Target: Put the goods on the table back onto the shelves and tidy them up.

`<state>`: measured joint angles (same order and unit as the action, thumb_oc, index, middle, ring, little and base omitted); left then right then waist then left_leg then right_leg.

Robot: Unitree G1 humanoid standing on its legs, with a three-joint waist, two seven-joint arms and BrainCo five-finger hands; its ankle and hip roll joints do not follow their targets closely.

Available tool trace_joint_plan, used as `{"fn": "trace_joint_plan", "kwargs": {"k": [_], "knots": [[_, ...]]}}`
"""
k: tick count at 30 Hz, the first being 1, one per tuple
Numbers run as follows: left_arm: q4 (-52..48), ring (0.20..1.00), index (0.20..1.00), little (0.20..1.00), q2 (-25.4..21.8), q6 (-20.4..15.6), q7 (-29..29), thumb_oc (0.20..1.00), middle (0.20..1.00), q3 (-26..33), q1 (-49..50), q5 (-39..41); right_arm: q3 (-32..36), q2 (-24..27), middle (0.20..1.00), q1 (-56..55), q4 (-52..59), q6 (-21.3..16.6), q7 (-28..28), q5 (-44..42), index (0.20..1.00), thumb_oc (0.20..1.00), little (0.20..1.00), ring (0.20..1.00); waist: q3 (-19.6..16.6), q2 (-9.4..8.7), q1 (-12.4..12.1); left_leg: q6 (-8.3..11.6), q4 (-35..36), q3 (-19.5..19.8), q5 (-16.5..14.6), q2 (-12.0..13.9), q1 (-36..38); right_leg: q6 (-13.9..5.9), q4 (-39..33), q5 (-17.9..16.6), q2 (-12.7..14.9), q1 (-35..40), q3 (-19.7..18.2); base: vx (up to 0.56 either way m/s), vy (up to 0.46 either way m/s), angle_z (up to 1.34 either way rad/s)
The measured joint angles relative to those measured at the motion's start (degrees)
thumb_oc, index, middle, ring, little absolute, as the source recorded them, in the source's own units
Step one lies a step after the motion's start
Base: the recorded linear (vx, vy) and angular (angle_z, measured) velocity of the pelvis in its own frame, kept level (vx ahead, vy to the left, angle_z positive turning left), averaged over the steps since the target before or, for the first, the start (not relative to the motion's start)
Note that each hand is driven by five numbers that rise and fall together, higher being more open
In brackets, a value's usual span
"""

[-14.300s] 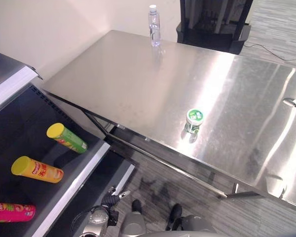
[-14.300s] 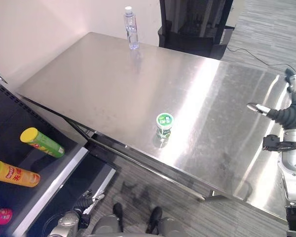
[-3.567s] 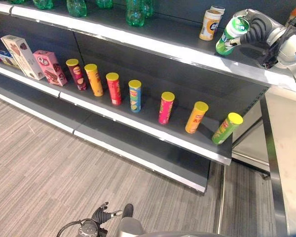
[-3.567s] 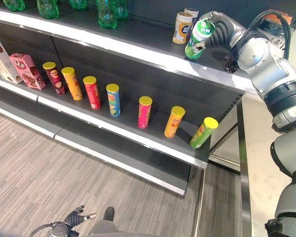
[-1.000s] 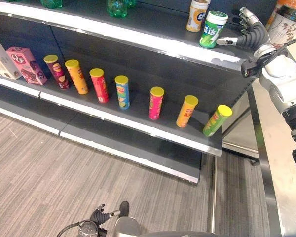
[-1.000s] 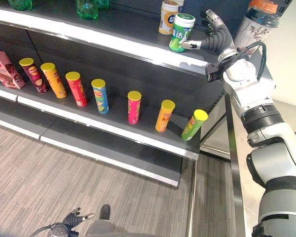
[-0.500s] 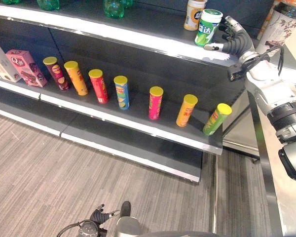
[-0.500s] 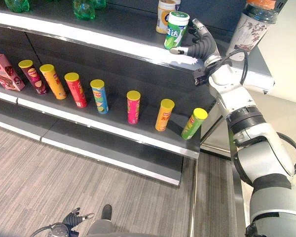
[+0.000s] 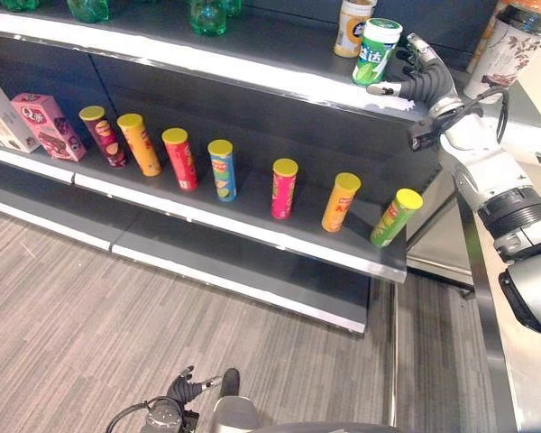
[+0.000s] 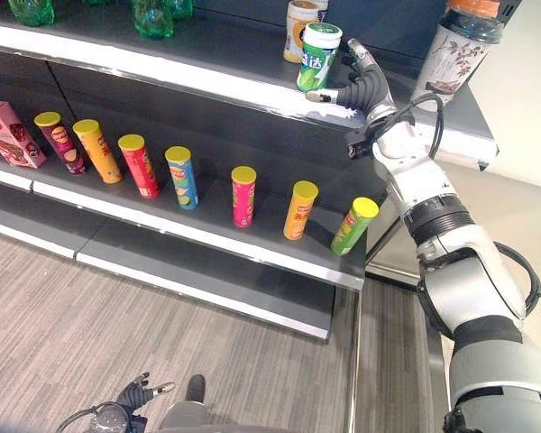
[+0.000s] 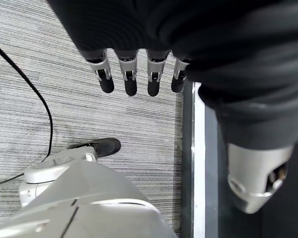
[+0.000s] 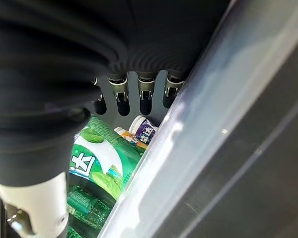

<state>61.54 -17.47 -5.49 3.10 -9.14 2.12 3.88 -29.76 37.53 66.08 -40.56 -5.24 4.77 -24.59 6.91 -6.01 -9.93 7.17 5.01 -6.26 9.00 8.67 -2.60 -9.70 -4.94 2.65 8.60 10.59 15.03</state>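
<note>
Standing near shelf [image 9: 279, 77] front edge: green can [image 9: 376, 51], right hand [image 9: 421, 79] open beside.

Right arm [image 10: 413, 180]: silver-grey shells, black ribbed joint rings. Right hand [image 10: 365, 90] and left hand [image 11: 139, 29]: dark ribbed covers, silver fingers, dark tips.

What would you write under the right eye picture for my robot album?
The robot's open right hand beside the green-and-white tub standing on the top shelf, above a row of snack tubes.

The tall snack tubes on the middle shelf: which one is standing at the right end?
The green tube with the yellow lid, last in the row at the shelf's right end. It stands upright like the others.
</note>
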Motion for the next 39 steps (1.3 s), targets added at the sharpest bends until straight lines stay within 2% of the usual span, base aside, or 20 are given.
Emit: {"fn": "trace_joint_plan", "kwargs": {"k": [4,6,26,39], "knots": [[-0.4,1.000,1.000,1.000,0.0,0.0,0.0,1.000,1.000,-0.1,-0.1,2.0,0.0,-4.0,1.000,4.1,-7.5,0.1,1.2,2.1,1.000,1.000,1.000,1.000,-0.1,0.47,-0.5,0.01,0.0,-0.1,0.0,0.1,0.1,-0.03,0.0,0.0,-0.1,0.1,-0.1,0.00,0.000,0.00],[-0.3,1.000,1.000,1.000,0.1,0.0,0.1,1.000,1.000,-0.3,-0.1,2.0,0.1,-4.6,1.000,4.3,-8.3,0.4,1.5,2.8,1.000,1.000,1.000,1.000,-0.2,0.51,-0.9,0.01,0.0,0.0,0.0,0.1,0.1,-0.03,0.0,0.0,-0.1,0.1,0.0,0.00,0.000,0.00],[5.8,1.000,1.000,1.000,1.1,0.4,1.3,1.000,1.000,0.1,0.1,1.9,0.0,-6.5,1.000,5.1,-10.7,1.0,2.2,6.6,1.000,1.000,1.000,1.000,-1.2,0.53,-1.6,0.02,0.0,1.1,0.1,-0.1,-0.3,-0.03,0.0,0.0,-0.1,0.5,1.3,0.00,-0.001,0.02],[6.0,1.000,1.000,1.000,1.0,0.4,1.3,1.000,1.000,0.1,0.0,1.9,1.1,-9.0,1.000,5.2,-15.4,1.0,2.5,7.9,1.000,1.000,1.000,1.000,-2.9,0.28,-2.5,0.01,0.0,1.2,0.1,-0.2,-0.3,-0.04,0.0,0.0,-0.1,0.7,1.5,0.00,0.000,0.00]]}}
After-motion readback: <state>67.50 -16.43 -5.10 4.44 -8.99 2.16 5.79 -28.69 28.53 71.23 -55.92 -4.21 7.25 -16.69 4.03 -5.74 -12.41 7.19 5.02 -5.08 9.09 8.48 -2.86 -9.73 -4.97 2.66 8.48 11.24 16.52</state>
